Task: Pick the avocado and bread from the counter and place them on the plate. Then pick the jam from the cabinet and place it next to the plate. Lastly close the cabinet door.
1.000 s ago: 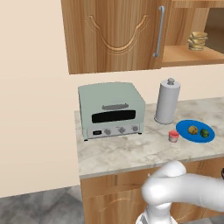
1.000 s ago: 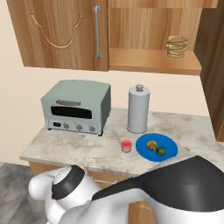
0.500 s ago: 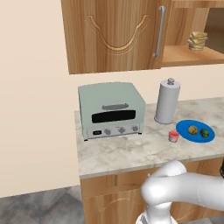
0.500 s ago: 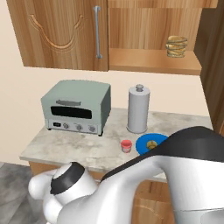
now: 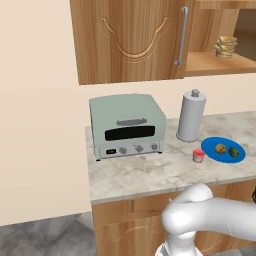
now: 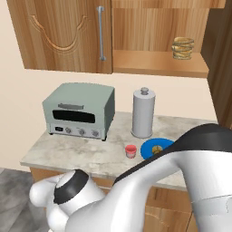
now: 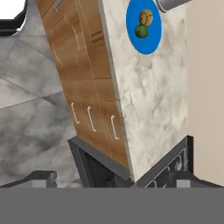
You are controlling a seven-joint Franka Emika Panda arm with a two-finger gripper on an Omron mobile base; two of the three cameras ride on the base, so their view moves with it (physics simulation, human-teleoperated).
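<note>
Claw (image 7: 112, 181) is wide open and empty, hanging out past the counter (image 5: 150, 172) edge. The arm has swung across over the last second, now blocking part of the plate (image 5: 223, 150). Avocado (image 5: 233, 151) and bread (image 5: 220, 148) sit on the plate, jam (image 5: 198, 155) just beside it. Only the cabinet (image 5: 131, 40) door left, I'd say.

We find no readable text, brand, no. or sign anywhere. The toaster oven (image 5: 127, 126) has a small dark display & knobs on its front panel, but any markings there are too small/blurred to read. The jam (image 5: 198, 155) has a pale band w/ no legible label. The steel canister (image 5: 191, 116) and cabinet (image 5: 130, 37) fronts are plain.
</note>
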